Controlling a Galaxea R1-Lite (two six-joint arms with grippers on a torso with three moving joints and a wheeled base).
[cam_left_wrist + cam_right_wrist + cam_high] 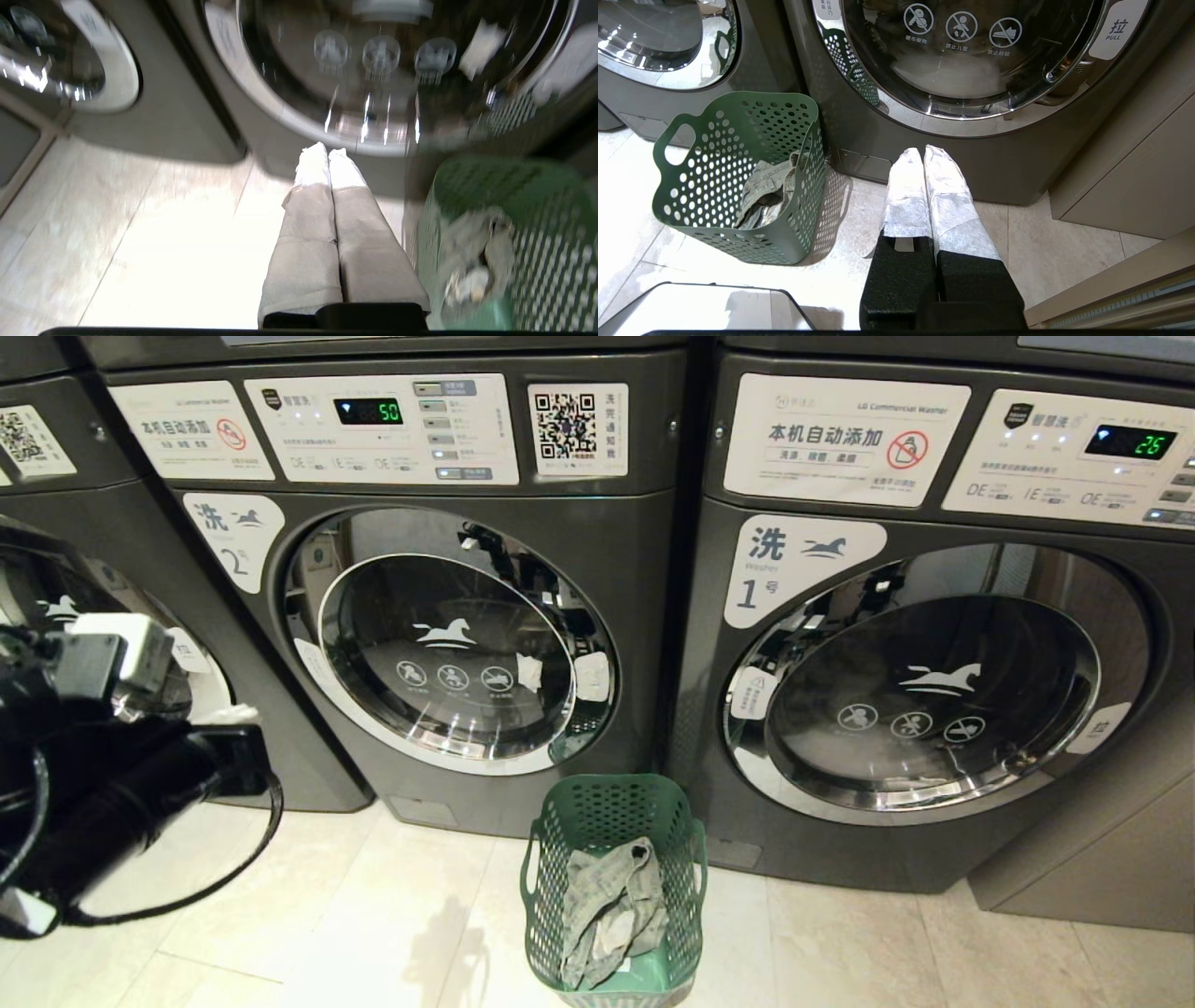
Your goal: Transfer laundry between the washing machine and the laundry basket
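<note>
So from where I'm driving this thing, the laundry basket (611,887) is the anchor for everything. It sits on the pale tiled floor (327,915), right in front of the seam between two dark grey front-loaders. The washing machine (448,616) marked "2" is behind the basket and to its left, door closed, display reading 50. The other washer (934,663), marked "1", is behind the basket to its right, door also closed, showing 26.

The laundry (611,915) is a crumpled grey-beige bundle lying inside the basket, slumped against the bottom and lower wall.

My left gripper (327,150) is well off to the left of the basket, out over the floor and pointing at the lower front of machine "2". Its jaws are clenched tight together with nothing between them. In the head view I only get the black arm and cable loop at the left edge.

The right gripper (923,150) is on the other side of the basket, aimed at the base of machine "1". Its jaws are pressed together too, empty, white wrapping on the fingers (906,196). The basket sits clear of both grippers.
</note>
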